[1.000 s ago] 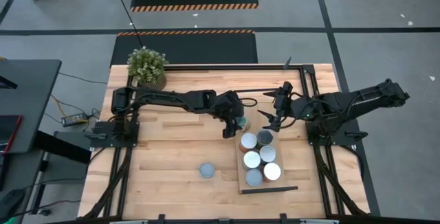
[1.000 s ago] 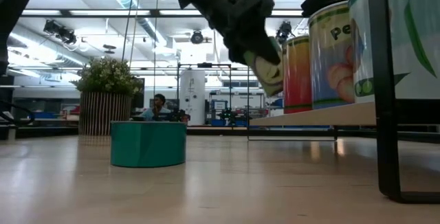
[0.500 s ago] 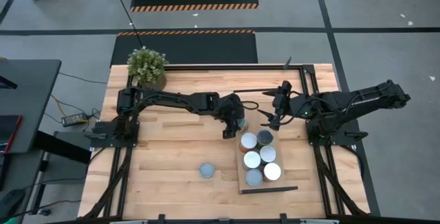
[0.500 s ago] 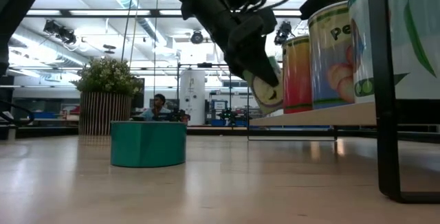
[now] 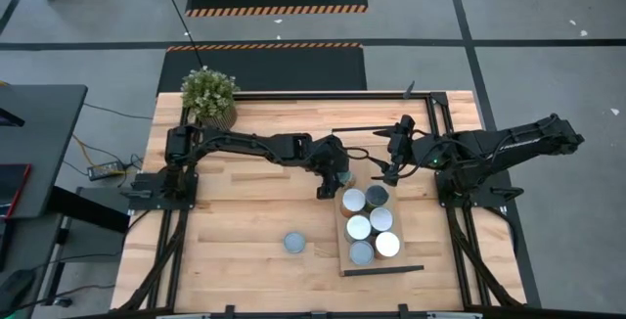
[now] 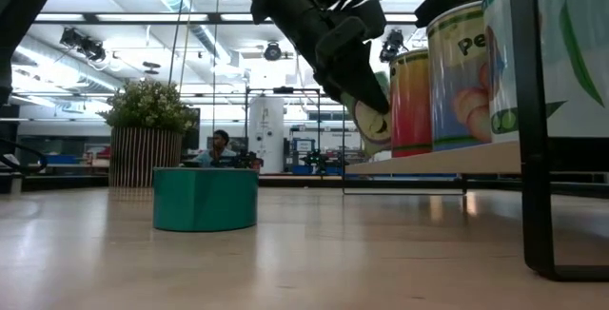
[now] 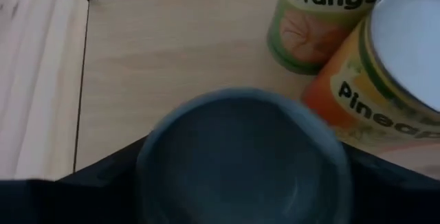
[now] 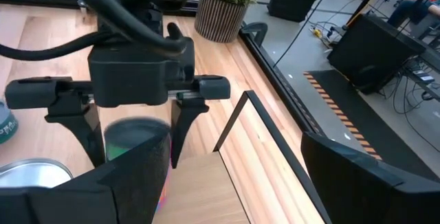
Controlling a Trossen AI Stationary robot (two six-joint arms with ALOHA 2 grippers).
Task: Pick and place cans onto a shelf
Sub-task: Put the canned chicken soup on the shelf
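While stretched across table, left gripper (image 5: pixel 338 173) releases can (image 7: pixel 240 157) onto shelf (image 5: pixel 349 260).

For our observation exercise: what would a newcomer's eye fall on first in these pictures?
First, the left pincer releasing a can at the far end of the shelf, beside the cans already standing there. Next, the lone teal can out on the tabletop and the potted plant at the far left corner. The right pincer waits near the shelf's far end.
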